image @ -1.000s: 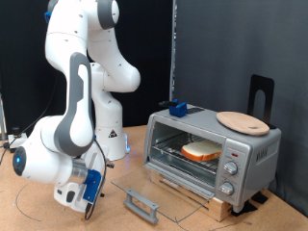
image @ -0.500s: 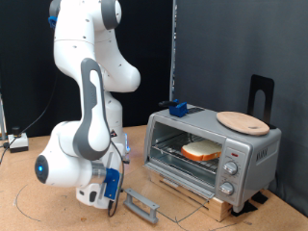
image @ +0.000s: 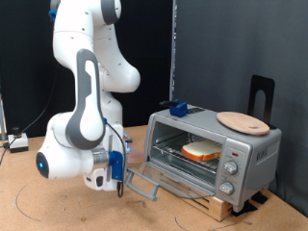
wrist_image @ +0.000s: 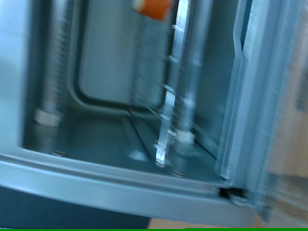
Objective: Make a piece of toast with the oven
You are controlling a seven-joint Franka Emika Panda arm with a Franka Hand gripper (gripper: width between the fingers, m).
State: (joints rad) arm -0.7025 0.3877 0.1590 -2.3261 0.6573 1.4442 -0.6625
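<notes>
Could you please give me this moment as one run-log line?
end effector: low at door handle | oven: glass door down | piece of toast: on rack inside | wooden plate: on oven top

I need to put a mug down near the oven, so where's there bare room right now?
Bare table lies at the exterior view's bottom left, bordered by the robot's arm. The oven top has a bare strip between the blue object and the round wooden plate. It is crowded in front of the oven: the end effector sits at the open door's handle, and the toast takes up part of the rack.
</notes>
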